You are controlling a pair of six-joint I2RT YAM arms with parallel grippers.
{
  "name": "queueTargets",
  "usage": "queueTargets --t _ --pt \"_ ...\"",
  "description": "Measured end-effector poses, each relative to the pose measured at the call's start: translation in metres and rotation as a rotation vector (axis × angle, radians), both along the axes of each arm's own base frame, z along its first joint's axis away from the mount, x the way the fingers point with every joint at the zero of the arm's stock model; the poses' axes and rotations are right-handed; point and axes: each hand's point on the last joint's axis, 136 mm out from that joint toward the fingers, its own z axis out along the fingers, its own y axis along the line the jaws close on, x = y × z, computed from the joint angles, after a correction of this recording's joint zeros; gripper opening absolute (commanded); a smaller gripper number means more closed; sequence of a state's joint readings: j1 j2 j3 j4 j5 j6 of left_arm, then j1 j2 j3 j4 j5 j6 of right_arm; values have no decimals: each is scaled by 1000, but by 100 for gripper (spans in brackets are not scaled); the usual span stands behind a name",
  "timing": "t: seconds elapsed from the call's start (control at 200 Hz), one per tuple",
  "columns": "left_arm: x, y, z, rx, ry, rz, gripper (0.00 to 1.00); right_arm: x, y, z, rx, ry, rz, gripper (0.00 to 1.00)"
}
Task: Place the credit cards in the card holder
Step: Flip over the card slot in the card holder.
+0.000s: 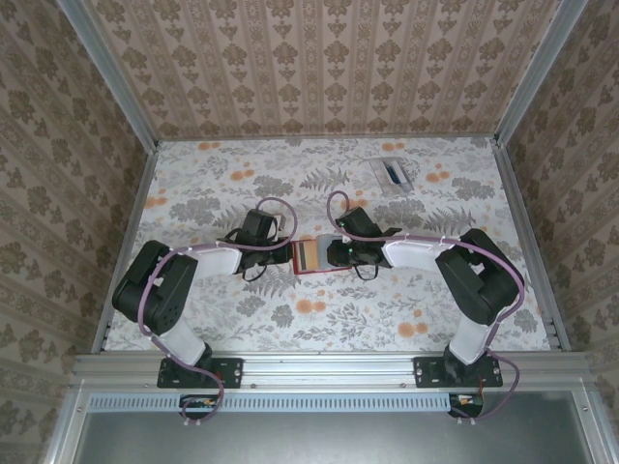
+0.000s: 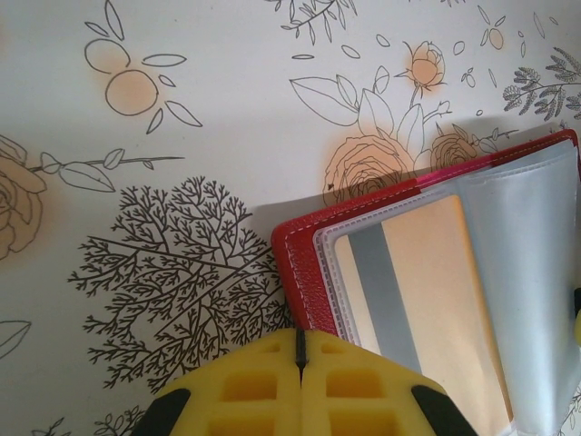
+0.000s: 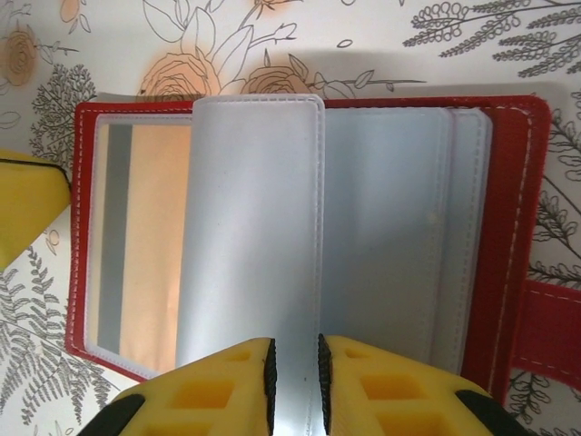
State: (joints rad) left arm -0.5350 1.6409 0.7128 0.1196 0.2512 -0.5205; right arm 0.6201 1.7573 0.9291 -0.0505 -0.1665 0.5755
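My right tool [image 3: 295, 374] was part open over a clear sleeve [image 3: 254, 227], its two yellow pads a little apart and not pinched on it. The sleeve stood up out of the open card holder [image 3: 522, 227] like a turned page, its long edge running straight away from my fingertips. To the left of it a tan card with a grey stripe [image 3: 145, 236] was lying in a pocket. To the right were more pale sleeves, the red cover and the little red tab [image 3: 556, 318].

My left tool [image 2: 300, 365] had its pads pressed together with nothing visible between them. It sat at the near corner of the holder's red border, touching or just beside it; I couldn't tell which.

From above, the holder lay open on the flowered tabletop [image 1: 387, 319], right between my two tools. Its spread ran left to right from one to the other, so both arms were equally close to it.

The loose credit cards [image 1: 393, 172] were another matter. They lay well apart from everything, toward the far right of the tabletop, beyond my right tool and angled a little. I judged the right arm the nearer one for fetching them, but it was busy at the page. A card would have to slide in along the sleeve's long edge.
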Motion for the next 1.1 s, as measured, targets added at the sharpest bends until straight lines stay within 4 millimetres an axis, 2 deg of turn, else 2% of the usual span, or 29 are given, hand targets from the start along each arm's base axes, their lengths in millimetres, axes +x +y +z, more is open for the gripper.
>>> queueTargets --t 0.27,0.695,1.1 --pt "-1 -1 0 -3 2 -3 0 4 14 10 78 -17 16 29" --pt "-1 -1 0 -5 4 -4 0 7 31 25 187 -24 31 32" --pt "-1 -1 0 -4 4 -4 0 5 38 29 248 -29 41 30"
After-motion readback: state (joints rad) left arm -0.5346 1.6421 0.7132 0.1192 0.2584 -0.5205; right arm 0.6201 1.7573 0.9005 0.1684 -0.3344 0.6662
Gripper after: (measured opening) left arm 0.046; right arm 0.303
